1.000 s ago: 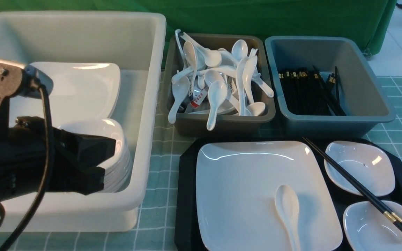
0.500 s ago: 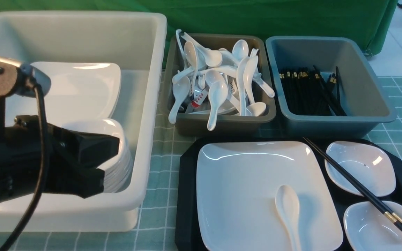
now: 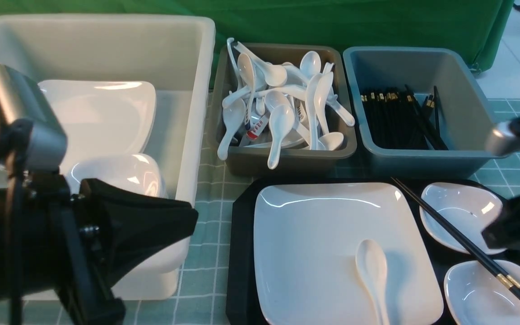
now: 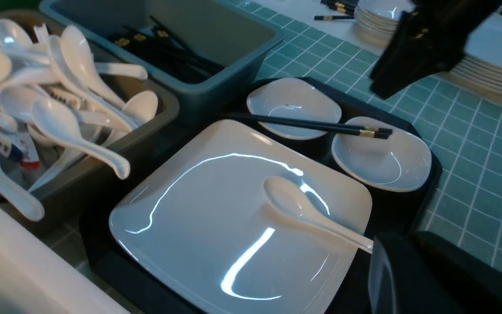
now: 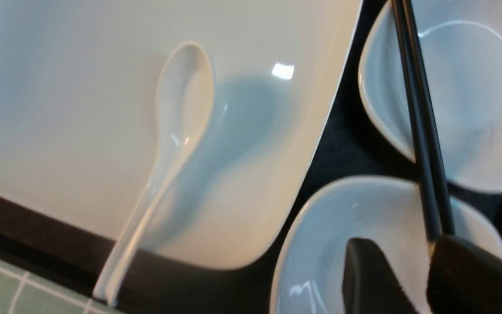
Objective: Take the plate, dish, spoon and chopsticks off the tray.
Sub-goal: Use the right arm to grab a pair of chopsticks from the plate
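Note:
The large white square plate [image 3: 323, 234] lies on the black tray [image 3: 239, 253], with the white spoon [image 3: 372, 271] on its near right part. The black chopsticks [image 3: 458, 237] lie across two small white dishes [image 3: 465, 216] [image 3: 481, 293] at the tray's right. My right gripper [image 3: 503, 234] is open above the near dish [image 5: 320, 244], next to the chopsticks' [image 5: 421, 131] gold-banded ends. My left gripper [image 3: 188, 216] hangs over the white tub's near right corner, left of the tray. In the left wrist view its fingers [image 4: 390, 270] hide the spoon's [image 4: 303, 209] handle end, and no gap shows between them.
The big white tub [image 3: 197, 135] on the left holds white plates and stacked bowls. Behind the tray stand a brown tub [image 3: 287, 155] full of white spoons and a grey-blue tub [image 3: 422, 158] of black chopsticks. Stacked white plates [image 4: 486, 65] lie beyond the tray's right side.
My left arm has turned and swung right, from over the tub's bowls towards the tray. My right gripper has come into view from the right, over the small dishes.

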### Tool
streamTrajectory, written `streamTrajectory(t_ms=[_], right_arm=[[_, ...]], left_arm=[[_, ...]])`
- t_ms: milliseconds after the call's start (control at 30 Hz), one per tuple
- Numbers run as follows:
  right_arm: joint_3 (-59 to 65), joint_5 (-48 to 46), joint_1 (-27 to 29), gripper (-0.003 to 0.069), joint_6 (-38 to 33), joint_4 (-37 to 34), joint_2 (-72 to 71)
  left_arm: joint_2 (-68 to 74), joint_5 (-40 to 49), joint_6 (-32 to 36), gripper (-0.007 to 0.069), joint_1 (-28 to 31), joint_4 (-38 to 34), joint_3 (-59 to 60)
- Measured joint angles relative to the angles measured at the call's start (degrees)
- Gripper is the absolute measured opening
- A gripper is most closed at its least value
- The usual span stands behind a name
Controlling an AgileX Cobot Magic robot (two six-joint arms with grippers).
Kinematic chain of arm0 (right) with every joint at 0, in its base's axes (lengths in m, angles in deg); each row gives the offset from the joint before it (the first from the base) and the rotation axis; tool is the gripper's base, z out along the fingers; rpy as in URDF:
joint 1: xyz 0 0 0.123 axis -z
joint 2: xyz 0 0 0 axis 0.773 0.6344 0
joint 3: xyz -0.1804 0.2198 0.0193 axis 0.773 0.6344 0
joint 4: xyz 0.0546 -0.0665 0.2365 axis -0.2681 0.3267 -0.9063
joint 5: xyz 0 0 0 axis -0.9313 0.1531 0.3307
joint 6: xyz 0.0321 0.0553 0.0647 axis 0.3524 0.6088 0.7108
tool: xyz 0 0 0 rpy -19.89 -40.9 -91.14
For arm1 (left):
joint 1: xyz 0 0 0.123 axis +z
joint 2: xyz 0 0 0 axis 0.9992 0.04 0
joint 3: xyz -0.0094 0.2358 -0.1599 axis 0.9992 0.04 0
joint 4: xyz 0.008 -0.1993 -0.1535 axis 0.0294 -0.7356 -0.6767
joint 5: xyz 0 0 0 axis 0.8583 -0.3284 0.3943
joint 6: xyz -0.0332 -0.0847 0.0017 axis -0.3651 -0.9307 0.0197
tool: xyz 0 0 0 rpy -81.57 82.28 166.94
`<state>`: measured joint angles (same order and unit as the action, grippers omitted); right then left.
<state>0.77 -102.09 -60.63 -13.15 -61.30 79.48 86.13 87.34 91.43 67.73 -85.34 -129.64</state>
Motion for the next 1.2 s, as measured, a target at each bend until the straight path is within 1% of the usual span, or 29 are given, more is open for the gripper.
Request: streamTrajectory(t_ms=[100,233,267,333,467,800,867,1000,1033,1133,1167,1200], right_arm=[[-4.07,-0.26,0.00,0.0273,-1.96,0.06,5.77],[-9.12,-0.47,0.90,0.0382,-3.49,0.05,12.06],[-10.27,-0.54,1.41,0.0419,-3.74,0.05,14.16],[-11.42,-0.60,1.81,0.0445,-4.38,0.11,16.66],[-11.83,-0.31,1.87,0.0461,-6.06,0.11,21.54],[-11.83,3.22,3.56,0.0461,-6.20,0.11,27.46],[-11.84,4.47,4.23,0.0447,-6.20,0.11,28.65],[-11.84,5.77,4.96,0.0385,-6.39,0.17,30.17],[-11.84,5.77,4.96,0.0382,-6.39,0.17,30.17],[-11.84,6.40,5.19,0.0312,-7.42,0.12,30.93],[-11.84,6.46,5.19,0.0284,-8.08,0.12,31.10],[-11.84,6.46,5.19,0.0242,-8.58,0.12,31.26]], left_arm=[[-1.84,0.56,0.61,0.0018,0.00,0.72,0.00],[-3.32,1.24,0.68,0.0018,0.00,1.54,0.00],[-3.39,1.34,0.68,0.0018,0.00,1.62,0.00],[-3.39,1.34,0.70,0.0018,0.00,1.76,0.00],[-3.39,1.39,0.74,0.0018,0.00,1.76,0.00],[-3.39,1.39,0.74,0.0018,0.00,2.05,0.00],[-3.39,1.39,0.74,0.0018,0.00,2.11,0.00],[-3.39,1.39,0.74,0.0018,0.00,2.17,0.00],[-3.39,1.39,0.74,0.0018,0.00,2.17,0.00],[-3.39,1.39,0.74,0.0018,0.00,2.17,0.00],[-3.39,1.39,0.74,0.0018,0.00,2.17,0.00],[-3.39,1.39,0.74,0.0018,0.00,2.17,0.00]])
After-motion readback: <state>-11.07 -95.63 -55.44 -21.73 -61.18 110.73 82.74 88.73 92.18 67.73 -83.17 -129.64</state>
